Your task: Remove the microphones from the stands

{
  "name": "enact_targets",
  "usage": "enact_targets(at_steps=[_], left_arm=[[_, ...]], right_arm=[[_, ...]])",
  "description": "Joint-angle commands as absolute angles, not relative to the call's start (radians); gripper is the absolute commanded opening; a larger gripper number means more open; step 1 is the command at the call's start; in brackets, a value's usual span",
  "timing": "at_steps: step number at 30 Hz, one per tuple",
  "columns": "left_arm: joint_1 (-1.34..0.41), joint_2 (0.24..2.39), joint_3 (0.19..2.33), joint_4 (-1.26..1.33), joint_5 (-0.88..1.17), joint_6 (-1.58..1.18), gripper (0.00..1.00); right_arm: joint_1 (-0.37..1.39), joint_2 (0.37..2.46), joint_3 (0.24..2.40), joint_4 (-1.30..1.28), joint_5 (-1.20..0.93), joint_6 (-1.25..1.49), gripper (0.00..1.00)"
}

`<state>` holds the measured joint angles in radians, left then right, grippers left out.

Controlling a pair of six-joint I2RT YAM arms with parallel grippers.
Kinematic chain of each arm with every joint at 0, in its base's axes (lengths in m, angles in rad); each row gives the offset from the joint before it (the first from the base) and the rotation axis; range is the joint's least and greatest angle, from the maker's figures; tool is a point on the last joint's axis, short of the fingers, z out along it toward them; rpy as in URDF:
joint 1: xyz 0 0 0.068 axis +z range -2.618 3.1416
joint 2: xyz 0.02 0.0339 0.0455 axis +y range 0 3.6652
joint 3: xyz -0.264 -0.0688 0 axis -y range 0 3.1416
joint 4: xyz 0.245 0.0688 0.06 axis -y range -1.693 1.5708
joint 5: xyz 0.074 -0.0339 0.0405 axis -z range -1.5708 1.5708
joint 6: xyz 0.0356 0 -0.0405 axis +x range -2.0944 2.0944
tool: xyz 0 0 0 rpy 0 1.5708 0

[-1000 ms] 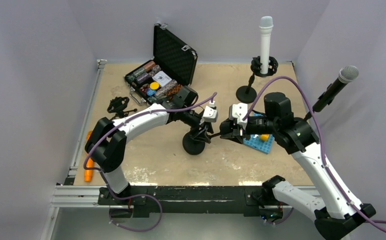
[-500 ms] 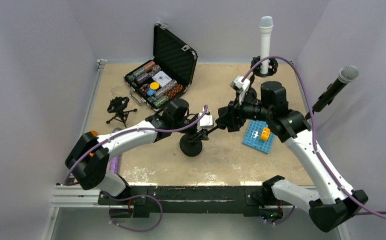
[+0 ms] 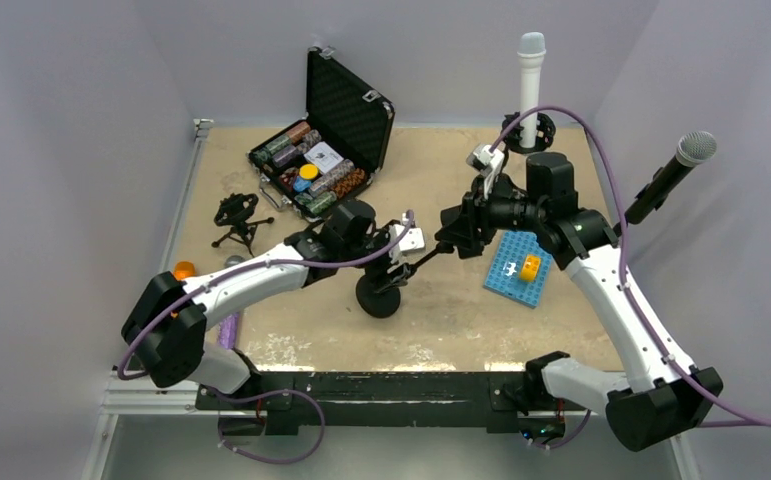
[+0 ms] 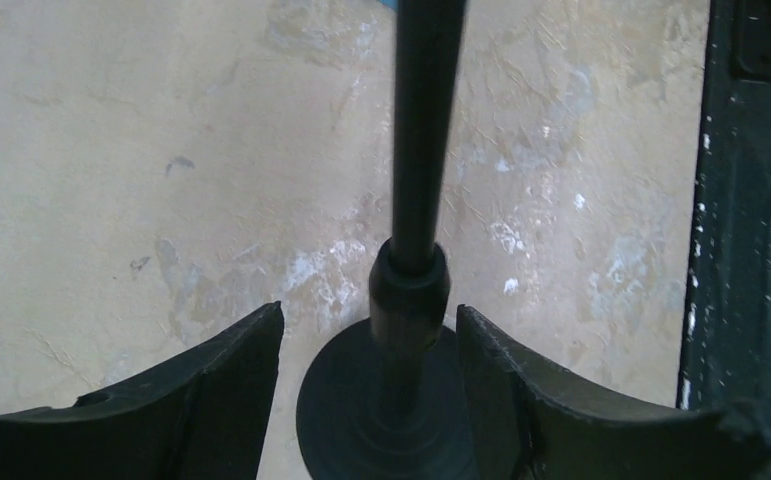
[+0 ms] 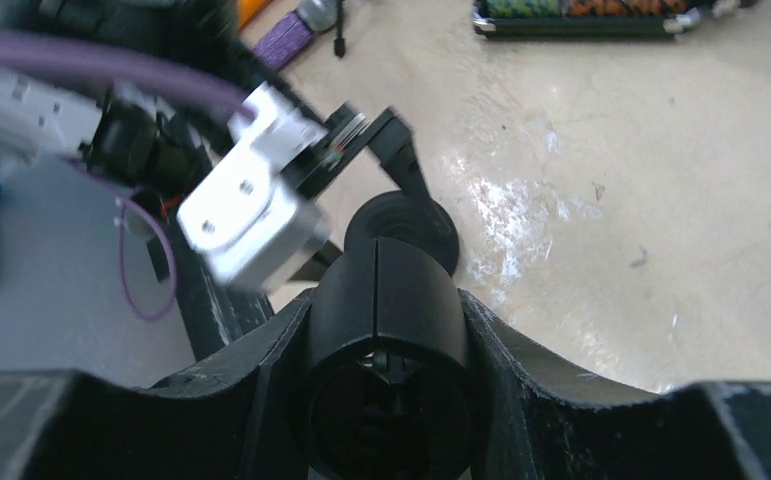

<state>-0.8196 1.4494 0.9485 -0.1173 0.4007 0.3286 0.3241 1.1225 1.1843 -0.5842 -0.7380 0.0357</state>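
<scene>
A black stand with a round base [image 3: 378,298] stands mid-table, its thin pole [image 3: 423,262] slanting up to the right. My right gripper [image 3: 453,236] is shut on the black hollow cylinder [image 5: 386,300] at the pole's top end; I cannot tell whether this is a microphone or its holder. My left gripper [image 3: 393,268] is low by the base. In the left wrist view its fingers [image 4: 231,390] stand open either side of the pole's collar [image 4: 408,295], with gaps. A white microphone [image 3: 530,75] stands in a holder at the back. A black, silver-headed microphone [image 3: 673,172] is at the right.
An open black case [image 3: 333,140] of small items lies at the back left. A small black tripod [image 3: 235,218] is left of it. A blue plate [image 3: 511,270] with a yellow brick lies under my right arm. Purple and orange objects [image 3: 229,328] lie at the left edge.
My right gripper has swung toward the back, still shut on the cylinder. My left arm has pulled back left. The stand slid slightly left.
</scene>
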Motion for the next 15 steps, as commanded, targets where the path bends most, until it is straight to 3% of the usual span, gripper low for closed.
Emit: enact_targets(at_steps=[1,7,15], left_arm=[[-0.747,1.415,1.061,-0.352,0.655,0.425,0.69],[-0.71,1.497,1.146,-0.43,0.914,0.502,0.67],[-0.744,1.645,1.28,-0.588,1.057,0.601,0.59]], right_arm=[[0.337,1.088,1.195,-0.708,-0.874,-0.296,0.0],[0.35,1.014,1.135,-0.769,-0.933,-0.614,0.0],[0.354,0.994,1.14,-0.783,-0.903,-0.686,0.0]])
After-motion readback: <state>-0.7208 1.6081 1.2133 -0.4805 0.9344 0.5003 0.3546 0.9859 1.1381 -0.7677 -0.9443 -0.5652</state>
